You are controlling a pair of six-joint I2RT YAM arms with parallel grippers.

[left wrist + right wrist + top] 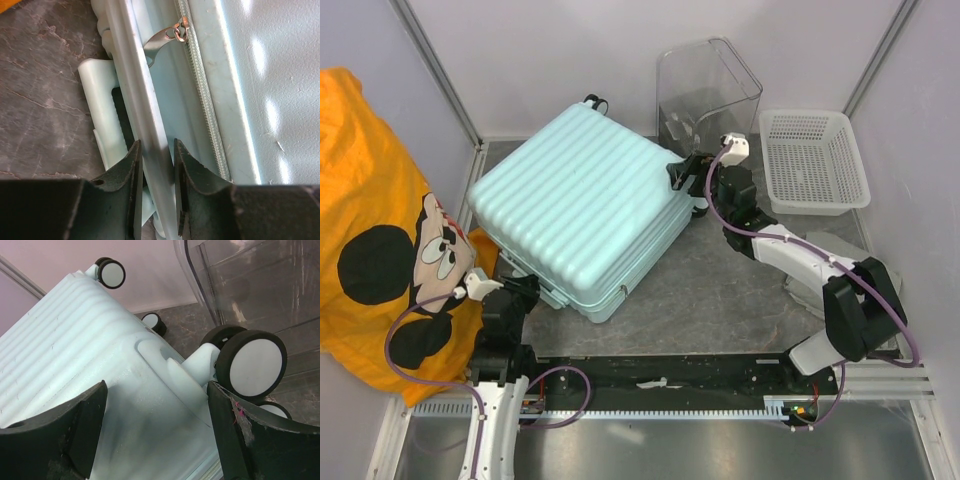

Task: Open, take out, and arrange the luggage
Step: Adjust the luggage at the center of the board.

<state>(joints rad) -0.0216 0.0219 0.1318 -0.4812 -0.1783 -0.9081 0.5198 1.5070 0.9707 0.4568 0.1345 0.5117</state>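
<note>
**Item: the luggage** (575,205). Mint ribbed hard shell, lying flat and shut on the grey counter (720,290), left of centre. Its wheels point to the far right.

**Fittings.** Zip pull (179,31) hangs at the shell seam. The zip teeth beside it look closed, though the rest of the track is out of view. A moulded side handle (97,95) sits just below the seam.

**Left hand** (156,150). At the near-left edge, narrowed down and pinching the pale rim of the shell between both fingers.

**Right hand** (157,387). At the far-right corner, spread wide and gripping the case. It straddles the corner, with one finger just beside a spinner wheel (250,362).

**Surroundings.** Clear box (710,90) stands just behind that corner. White mesh basket (815,160) is to its right. Orange printed cloth (380,230) lies at the left, near the left arm.

**Hazards, as judged:**
- The rim is thin and smooth, so the left pinch is likely to slide off under any upward pull.
- If the zip is shut all round, lifting the rim raises or drags the whole case and does not part the halves.
- If the right hand shifts here, a finger could catch the wheel, which would swivel and give no firm hold.
- A push at that corner could drive the case into the clear box and tip it.
- If only one hand stays anchored, a pull from either side could turn the case on the counter.
</note>
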